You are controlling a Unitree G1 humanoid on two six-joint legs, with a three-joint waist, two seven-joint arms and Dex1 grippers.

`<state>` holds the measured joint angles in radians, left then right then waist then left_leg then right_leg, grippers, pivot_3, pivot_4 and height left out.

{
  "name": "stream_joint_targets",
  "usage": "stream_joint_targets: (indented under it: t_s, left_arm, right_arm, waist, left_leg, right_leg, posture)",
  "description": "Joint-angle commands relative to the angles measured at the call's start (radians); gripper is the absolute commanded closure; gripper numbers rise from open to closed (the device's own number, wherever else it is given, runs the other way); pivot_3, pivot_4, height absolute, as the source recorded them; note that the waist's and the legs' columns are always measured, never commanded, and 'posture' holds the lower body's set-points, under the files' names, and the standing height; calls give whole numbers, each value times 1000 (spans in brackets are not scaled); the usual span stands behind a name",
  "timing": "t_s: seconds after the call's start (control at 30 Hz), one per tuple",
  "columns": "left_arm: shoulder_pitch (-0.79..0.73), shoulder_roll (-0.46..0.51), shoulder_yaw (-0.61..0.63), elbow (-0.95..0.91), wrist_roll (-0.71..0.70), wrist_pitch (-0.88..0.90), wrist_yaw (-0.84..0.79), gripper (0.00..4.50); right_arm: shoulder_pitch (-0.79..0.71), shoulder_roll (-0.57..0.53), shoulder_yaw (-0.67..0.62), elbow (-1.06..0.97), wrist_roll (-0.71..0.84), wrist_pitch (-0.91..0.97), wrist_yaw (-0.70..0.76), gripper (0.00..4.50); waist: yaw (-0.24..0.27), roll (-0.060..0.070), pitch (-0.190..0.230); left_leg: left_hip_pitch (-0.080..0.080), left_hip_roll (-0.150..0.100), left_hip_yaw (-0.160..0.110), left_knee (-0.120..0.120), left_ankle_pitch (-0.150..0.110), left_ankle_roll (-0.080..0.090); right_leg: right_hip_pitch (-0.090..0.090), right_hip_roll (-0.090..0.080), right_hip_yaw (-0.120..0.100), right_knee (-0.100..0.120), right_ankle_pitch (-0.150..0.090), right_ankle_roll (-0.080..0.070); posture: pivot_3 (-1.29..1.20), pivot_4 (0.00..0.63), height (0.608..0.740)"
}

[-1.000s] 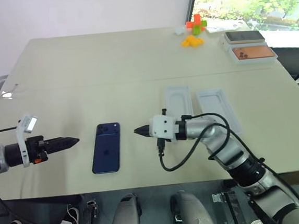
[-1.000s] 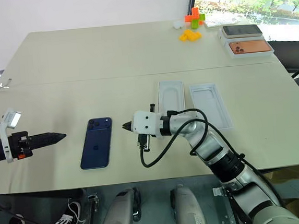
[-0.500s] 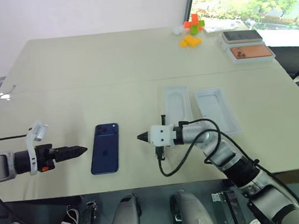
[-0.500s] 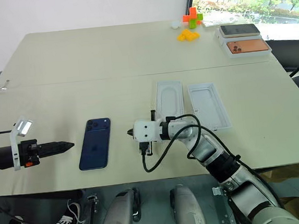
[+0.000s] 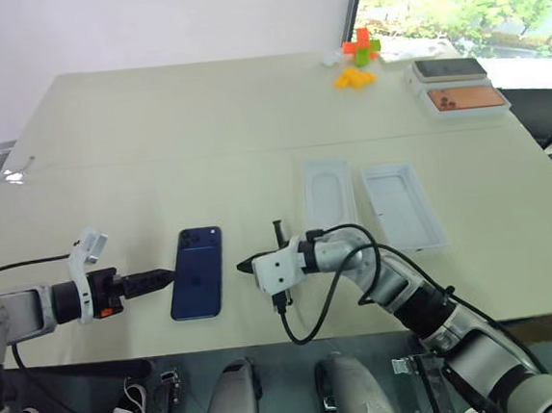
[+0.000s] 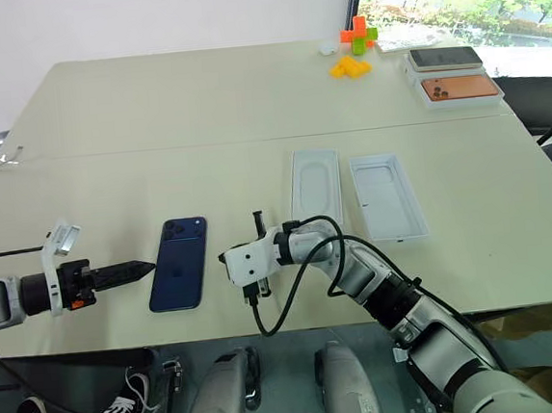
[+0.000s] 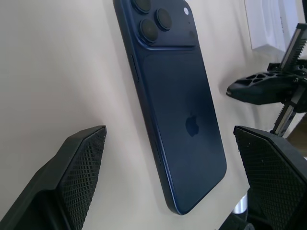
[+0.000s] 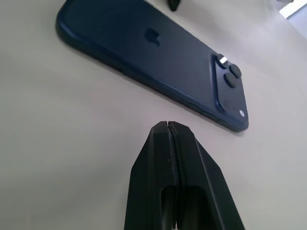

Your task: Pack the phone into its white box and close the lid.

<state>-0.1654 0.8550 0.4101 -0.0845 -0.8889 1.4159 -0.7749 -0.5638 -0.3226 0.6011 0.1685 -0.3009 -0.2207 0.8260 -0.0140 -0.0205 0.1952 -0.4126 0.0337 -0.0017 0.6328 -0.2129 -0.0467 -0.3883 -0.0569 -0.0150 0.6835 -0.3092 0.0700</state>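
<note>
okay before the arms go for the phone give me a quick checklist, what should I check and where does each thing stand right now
1. phone flat on the table, back up, nothing on it: ok.
2. left gripper open, fingers straddling the phone's left edge: ok.
3. right gripper shut, tip beside the phone, apart from it: ok.
4. Phone gripped: not ok, neither gripper touches it.
5. white box open and empty: ok.
6. Which of the two white trays is the lid: cannot tell.
</note>
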Motion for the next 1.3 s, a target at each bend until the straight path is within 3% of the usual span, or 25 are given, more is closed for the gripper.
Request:
stream_joint_targets:
  t_s: [0.03,0.63,1.3]
  left_arm:
    - [-8,-9,-7,-9,-10,23,19,24]
    - [-60,-90,-24,6,-13,74,100,24]
    - [-104,-159,-22,-8,-29,146,157,24]
  right_arm:
    - [-31,22,4,18,-21,-45,-17,4500]
    - [-130,71,53,140,-189,-79,-55,4500]
    - [-165,152,59,201,-198,-75,-77,4500]
  waist:
    - [0,0,0]
    - [0,0,0]
    - [-5,0,-1]
  left_leg:
    - [1,0,0,0,0,0]
    - [3,0,0,-1,1,-1]
    - [7,-1,0,-2,1,-1]
  right_leg:
    - [1,0,0,0,0,0]
    - [2,-1,2,0,0,-1]
    - [4,-2,2,0,0,-6]
  posture:
    - [0,150,739]
    - [0,150,739]
    - [0,150,739]
